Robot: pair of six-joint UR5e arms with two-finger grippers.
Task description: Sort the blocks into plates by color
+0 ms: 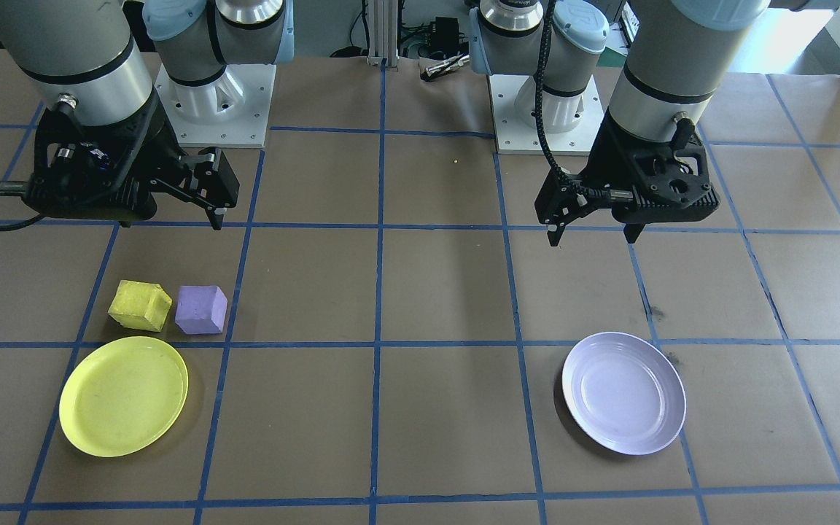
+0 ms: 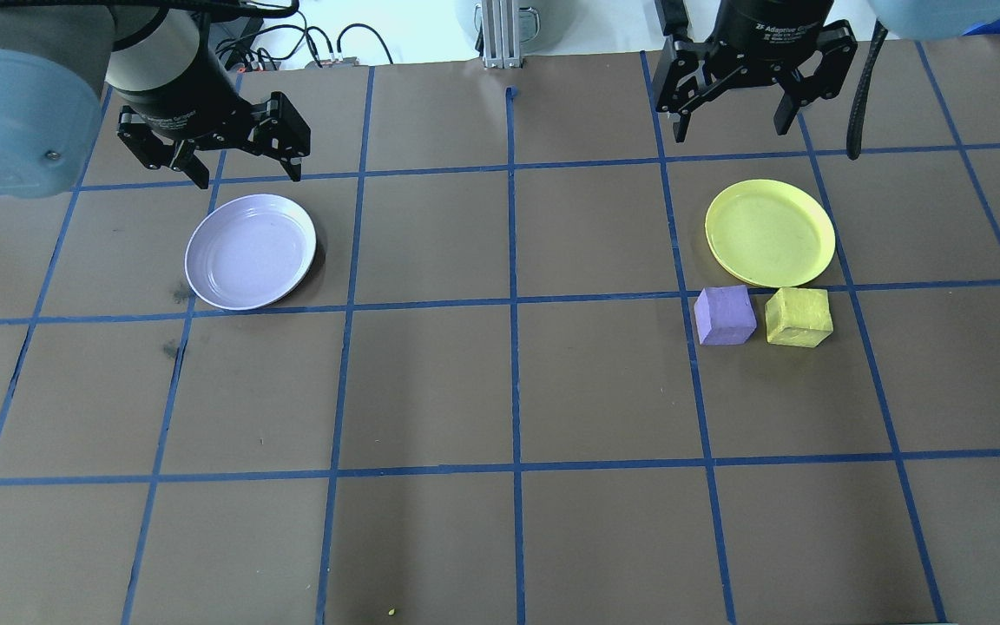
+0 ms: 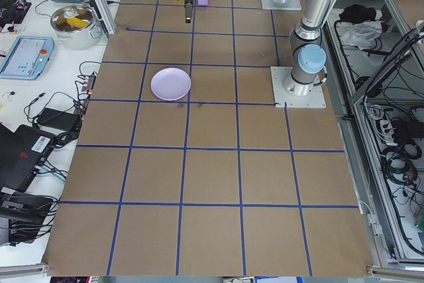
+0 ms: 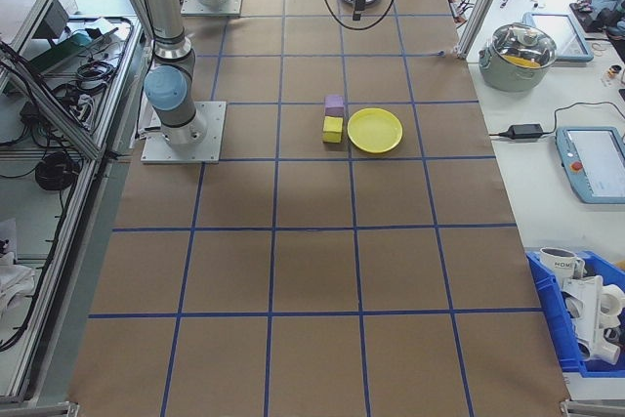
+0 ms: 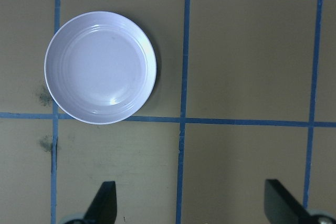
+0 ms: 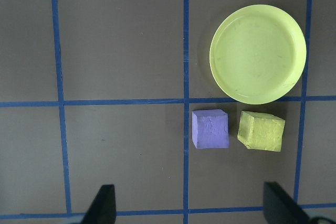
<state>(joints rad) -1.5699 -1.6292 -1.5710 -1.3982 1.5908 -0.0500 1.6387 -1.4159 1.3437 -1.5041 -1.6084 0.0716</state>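
The yellow block (image 2: 799, 317) and the lavender-purple block (image 2: 725, 315) sit side by side on the table, just on the robot's side of the empty yellow plate (image 2: 770, 233). My right gripper (image 2: 733, 130) hangs open above the table beside that plate, holding nothing. In the right wrist view both blocks (image 6: 210, 129) lie below the yellow plate (image 6: 258, 54). The empty lavender plate (image 2: 250, 252) lies on the other side of the table. My left gripper (image 2: 250, 180) hovers open past its far rim, also holding nothing.
Blue tape lines divide the brown table into squares. The two arm bases (image 1: 216, 102) (image 1: 547, 109) stand at the robot's edge. Side benches hold a metal pot (image 3: 74, 21), tablets and cables, and a blue bin (image 4: 586, 310).
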